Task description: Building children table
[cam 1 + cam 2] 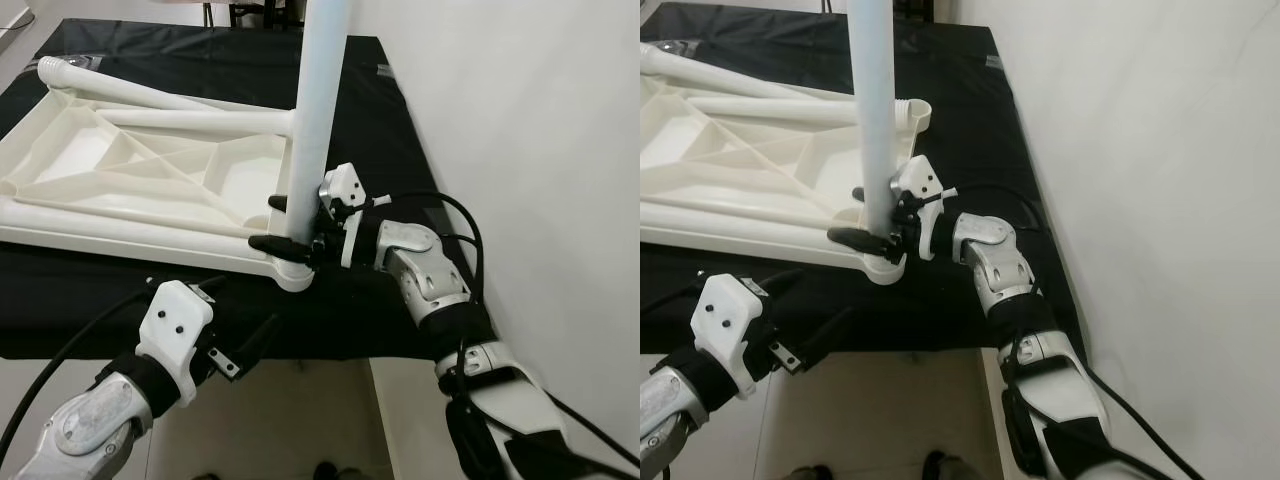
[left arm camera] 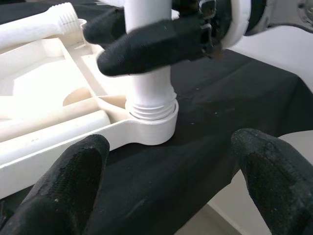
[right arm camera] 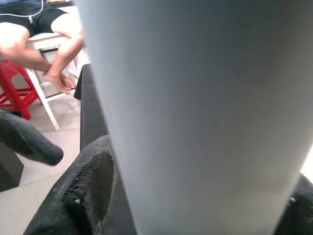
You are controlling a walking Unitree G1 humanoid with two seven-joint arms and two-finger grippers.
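My right gripper (image 1: 285,222) was clamped on the smooth white leg (image 1: 318,110), upright in the ribbed plastic tabletop's (image 1: 130,170) corner socket on black cloth (image 1: 370,130); my left gripper (image 1: 245,345) hung nearby, fingers apart

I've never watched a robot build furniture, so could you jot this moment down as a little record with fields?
Surface: black cloth over a table
Tabletop: white plastic tabletop, lying underside up
Upright leg: white leg standing in the near corner socket, thread rings visible above the socket
Other legs: three loose legs lying on the tabletop
Right tool: fingers closed around the upright leg, low down
Left tool: open, at the table's near edge, holding nothing
Person: bare legs on a stool in the background
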